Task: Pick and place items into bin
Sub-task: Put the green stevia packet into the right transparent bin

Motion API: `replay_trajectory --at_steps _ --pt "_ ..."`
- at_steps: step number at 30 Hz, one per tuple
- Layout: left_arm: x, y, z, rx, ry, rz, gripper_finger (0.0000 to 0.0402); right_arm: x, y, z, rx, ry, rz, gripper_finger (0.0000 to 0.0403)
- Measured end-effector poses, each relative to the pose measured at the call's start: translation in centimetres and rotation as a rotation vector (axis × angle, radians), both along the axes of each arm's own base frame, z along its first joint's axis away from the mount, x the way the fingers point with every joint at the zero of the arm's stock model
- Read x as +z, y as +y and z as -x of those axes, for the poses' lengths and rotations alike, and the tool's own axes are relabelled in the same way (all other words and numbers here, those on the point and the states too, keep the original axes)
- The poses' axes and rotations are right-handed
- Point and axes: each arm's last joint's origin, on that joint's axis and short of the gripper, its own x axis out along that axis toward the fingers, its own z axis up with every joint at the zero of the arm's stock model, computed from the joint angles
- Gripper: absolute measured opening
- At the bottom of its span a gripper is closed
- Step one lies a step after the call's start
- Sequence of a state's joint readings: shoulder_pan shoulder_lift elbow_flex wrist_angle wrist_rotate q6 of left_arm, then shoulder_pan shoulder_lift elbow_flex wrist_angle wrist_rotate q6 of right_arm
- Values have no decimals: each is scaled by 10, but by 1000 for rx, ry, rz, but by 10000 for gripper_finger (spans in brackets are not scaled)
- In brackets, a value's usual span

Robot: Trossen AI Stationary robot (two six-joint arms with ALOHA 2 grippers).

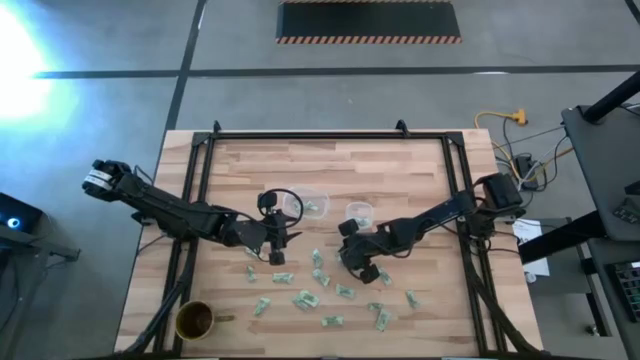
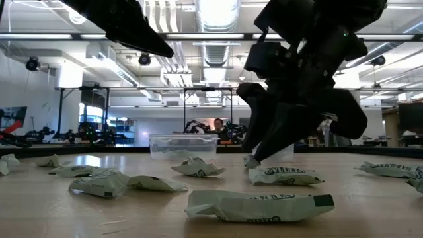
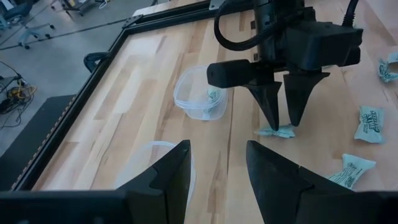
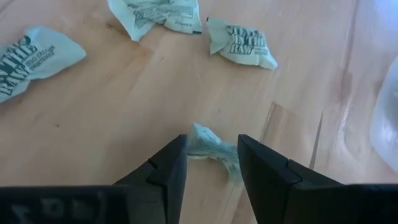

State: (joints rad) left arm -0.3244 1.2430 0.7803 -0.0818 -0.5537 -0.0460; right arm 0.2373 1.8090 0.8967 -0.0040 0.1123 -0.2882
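Several small pale green and white wrapped pieces [image 1: 310,298] lie scattered on the wooden table's near half. My right gripper [image 4: 211,163] is open and points down at the table. Its fingers stand on either side of one crinkled piece [image 4: 208,148], which lies flat on the wood; the left wrist view shows the same piece [image 3: 278,130] below my right gripper [image 3: 283,122]. My left gripper [image 3: 217,165] is open and empty, hovering just off the near left side of a clear container [image 3: 152,149]. A clear bin [image 1: 312,204] holds one green piece [image 3: 214,95].
A second clear tub [image 1: 359,211] stands beside the bin, just beyond my right gripper. A round brown cup [image 1: 195,320] sits at the table's near left corner. A black frame [image 1: 330,134] borders the table. Bare wood lies along the far half.
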Motion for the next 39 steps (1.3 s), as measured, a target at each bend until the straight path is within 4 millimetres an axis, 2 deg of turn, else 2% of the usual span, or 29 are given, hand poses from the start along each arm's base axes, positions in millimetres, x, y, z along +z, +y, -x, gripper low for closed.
replay_trajectory --at_steps 12,28,39 --pt "0 0 0 0 -3 1 138 0 0 0 0 -1 0 126" --pt "1 0 0 0 -7 3 138 -2 -6 1 -90 37 -63 115" --pt "1 -1 -1 -1 -13 5 138 -3 -6 3 -112 57 -78 91"
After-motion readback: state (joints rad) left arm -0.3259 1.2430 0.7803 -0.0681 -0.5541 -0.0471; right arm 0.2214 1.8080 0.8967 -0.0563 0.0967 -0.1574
